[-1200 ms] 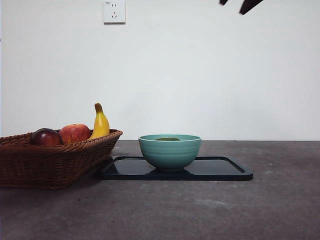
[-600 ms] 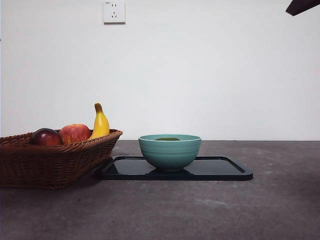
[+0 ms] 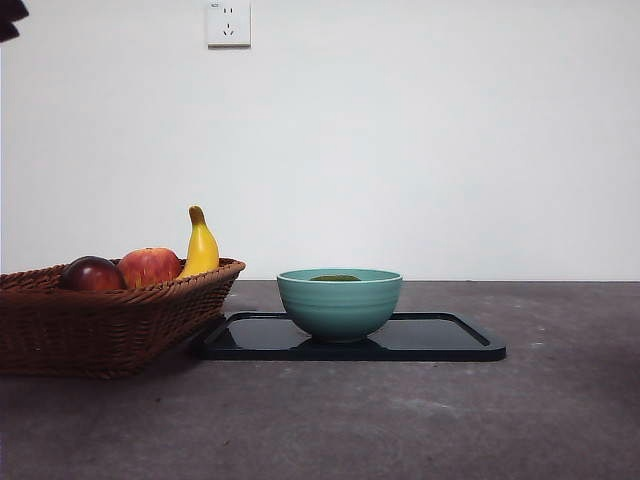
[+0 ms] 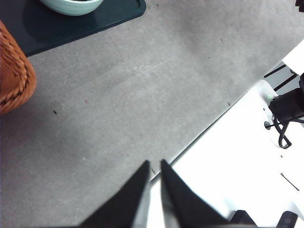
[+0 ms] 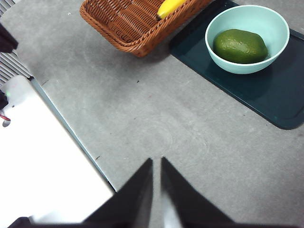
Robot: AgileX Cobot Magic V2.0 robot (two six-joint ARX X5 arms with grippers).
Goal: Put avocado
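Avocado lies in the teal bowl on the dark tray, well apart from both pincers. Left pincer and right pincer hang over bare table, jaws nearly together, gripping nothing. Basket stands beside the tray.

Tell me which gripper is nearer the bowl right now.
The right gripper. Both are pulled back over the table's near edge, away from the bowl. The right gripper sees the avocado in it; the left gripper sees only its rim.
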